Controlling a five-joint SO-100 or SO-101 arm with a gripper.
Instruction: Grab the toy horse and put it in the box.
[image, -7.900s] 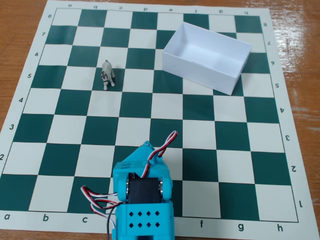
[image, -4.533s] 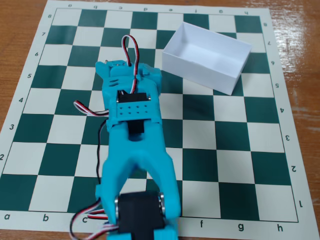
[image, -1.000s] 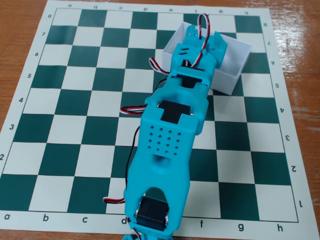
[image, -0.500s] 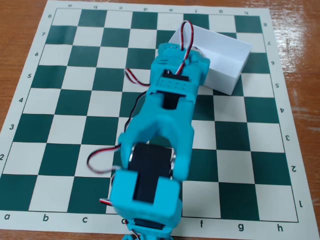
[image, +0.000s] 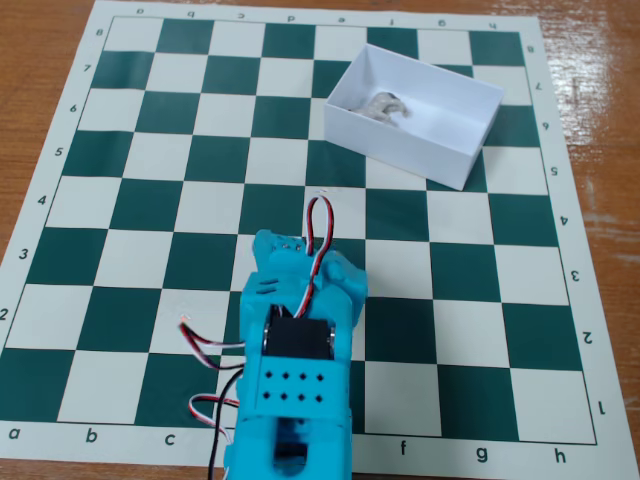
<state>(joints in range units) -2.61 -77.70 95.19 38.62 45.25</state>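
Note:
The toy horse (image: 385, 106) is a tiny grey-and-white figurine lying inside the white open-topped box (image: 400, 140), near its back left corner. The box stands on the chessboard at the upper right of the fixed view. My cyan arm is folded back at the bottom centre, and its gripper (image: 300, 262) sits far from the box, about three squares nearer the camera. The gripper is seen from above and behind, and its fingertips are hidden by its own body. Nothing shows in it.
The green-and-white chessboard mat (image: 150, 200) covers most of the wooden table (image: 40, 60). Red, white and black cables (image: 210, 350) loop out from the arm's left side and over its top.

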